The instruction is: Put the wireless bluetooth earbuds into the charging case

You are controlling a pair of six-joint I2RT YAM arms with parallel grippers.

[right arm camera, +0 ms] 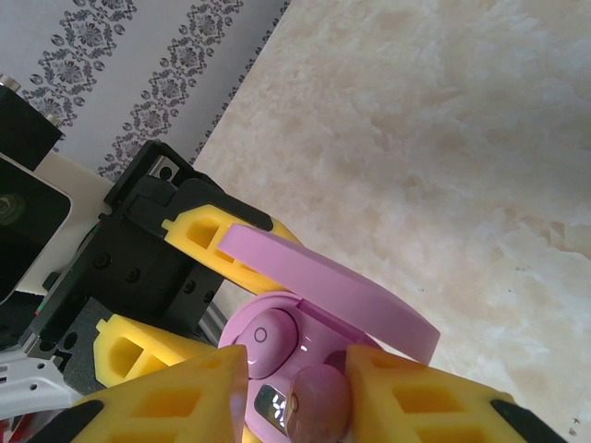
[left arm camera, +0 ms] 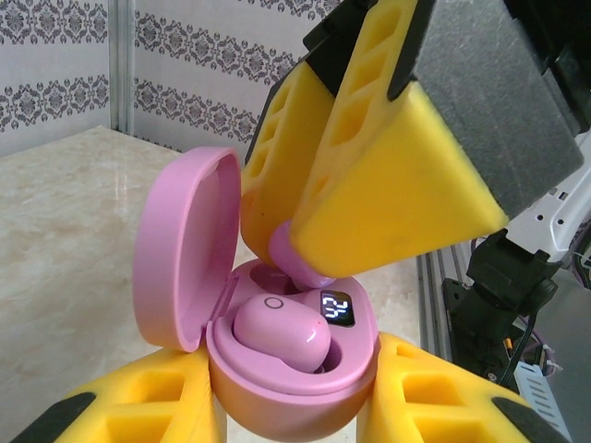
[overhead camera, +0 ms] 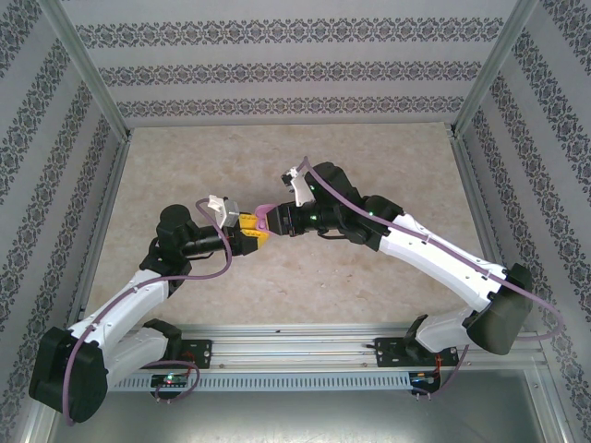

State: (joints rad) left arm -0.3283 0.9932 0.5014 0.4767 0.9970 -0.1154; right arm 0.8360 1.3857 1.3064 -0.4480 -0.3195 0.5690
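Your left fingers (left arm camera: 157, 401) clamp the open pink charging case (left arm camera: 277, 392), one earbud (left arm camera: 282, 332) seated. Your right fingers (right arm camera: 379, 378) stand slightly apart around the second earbud (right arm camera: 319, 401).

left gripper (overhead camera: 247, 233) clamps the charging case (left arm camera: 277, 401) from both sides, up above the table (overhead camera: 369, 166), roughly mid-table between the two arms. lid (left arm camera: 180, 249) is hinged open, standing upright on the case's left in the left wrist view. first earbud (left arm camera: 282, 332) sits in the near well, display (left arm camera: 338, 309) just right of it. second earbud (left arm camera: 297, 263) is behind it at the mouth of the far well, between the fingers of the right gripper (overhead camera: 269, 220), which comes in from above right.
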